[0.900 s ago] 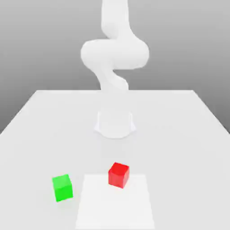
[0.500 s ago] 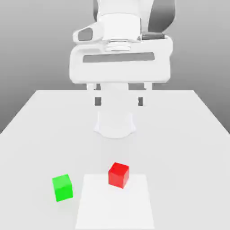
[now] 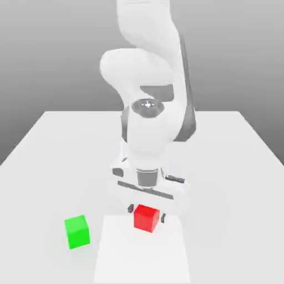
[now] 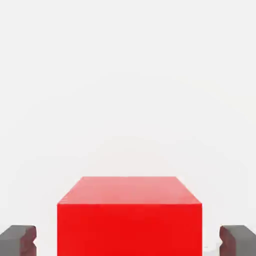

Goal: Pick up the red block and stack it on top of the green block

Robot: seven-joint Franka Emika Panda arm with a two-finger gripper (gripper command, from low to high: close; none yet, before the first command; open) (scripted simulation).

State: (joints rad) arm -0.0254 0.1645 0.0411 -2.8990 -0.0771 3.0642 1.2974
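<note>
Gripper (image 3: 146,209) straddles the red block (image 3: 146,217), its 2 fingers (image 4: 17,240) spread with slim gaps either side, green block (image 3: 77,231) sitting near 9 o'clock in the exterior view.

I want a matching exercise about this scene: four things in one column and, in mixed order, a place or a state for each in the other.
Things:
1. red block
2. green block
3. gripper
4. mat

Places or states:
a. open, low over the mat's far edge
b. lies flat and white under the red block
c. off the mat, to the exterior view's left
d. between the two fingers, a gap on each side

Pairs: 1-d, 2-c, 3-a, 4-b
</note>
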